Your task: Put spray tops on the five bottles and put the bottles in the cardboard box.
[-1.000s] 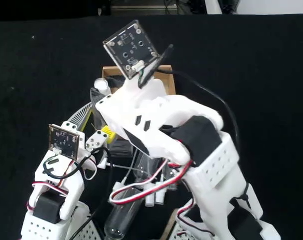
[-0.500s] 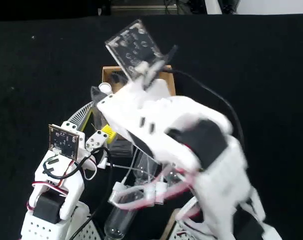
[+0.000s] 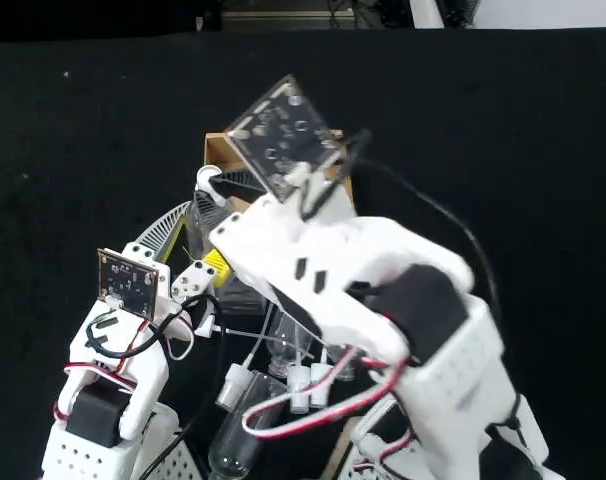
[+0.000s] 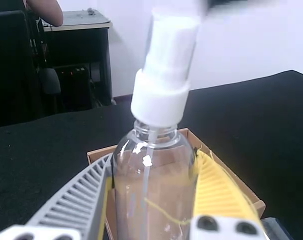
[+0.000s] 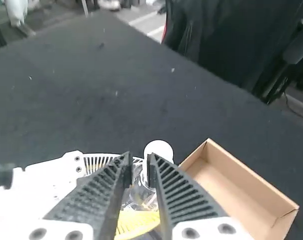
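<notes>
My left gripper (image 4: 152, 172) is shut on a clear bottle (image 4: 151, 180) and holds it upright, one grey ribbed finger and one yellow finger on either side. A white spray top (image 4: 164, 75) sits on the bottle's neck, its tube hanging inside. My right gripper (image 5: 139, 159) hovers just above and behind that spray top (image 5: 158, 148), its black fingers a narrow gap apart and holding nothing. In the high view the spray top (image 3: 209, 180) shows beside the right gripper (image 3: 228, 186), in front of the cardboard box (image 3: 219, 150).
The cardboard box (image 5: 241, 190) lies open just beyond the held bottle. Near the arms' bases lie a loose clear bottle (image 3: 241, 440) and several white spray tops (image 3: 303, 385). Black cloth covers the table (image 3: 503, 150), with free room far and to both sides.
The right gripper has stayed close to the spray top, and its fingers have closed further. The left arm and bottle have kept still.
</notes>
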You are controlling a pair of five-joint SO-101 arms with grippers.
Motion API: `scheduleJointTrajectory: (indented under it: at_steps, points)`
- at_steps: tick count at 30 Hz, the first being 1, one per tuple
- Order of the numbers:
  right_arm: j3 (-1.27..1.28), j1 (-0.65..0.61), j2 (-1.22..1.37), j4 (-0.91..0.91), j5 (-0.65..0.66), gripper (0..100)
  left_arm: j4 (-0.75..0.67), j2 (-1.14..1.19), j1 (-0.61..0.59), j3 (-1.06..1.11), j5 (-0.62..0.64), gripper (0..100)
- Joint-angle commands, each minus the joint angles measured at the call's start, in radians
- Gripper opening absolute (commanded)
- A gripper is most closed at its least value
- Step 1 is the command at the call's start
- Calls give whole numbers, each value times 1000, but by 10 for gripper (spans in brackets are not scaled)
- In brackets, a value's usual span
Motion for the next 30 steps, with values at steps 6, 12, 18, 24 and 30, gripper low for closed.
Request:
scheduleJointTrajectory:
  at_steps: [6, 12, 18, 24, 30]
  points:
    - [-22, -12, -45, -72, 11, 52, -18, -11, 2, -12, 9, 109]
    - [-140, 161, -120, -8, 6, 53, -20, -11, 2, -12, 9, 109]
    - [-44, 474, -193, 46, 5, 51, -43, -11, 10, -21, 9, 109]
    - [315, 706, -346, -63, 5, 50, -307, -3, 1, 74, 9, 111]
    - [858, 818, -562, -414, -110, 51, -417, -3, -16, 97, 9, 112]
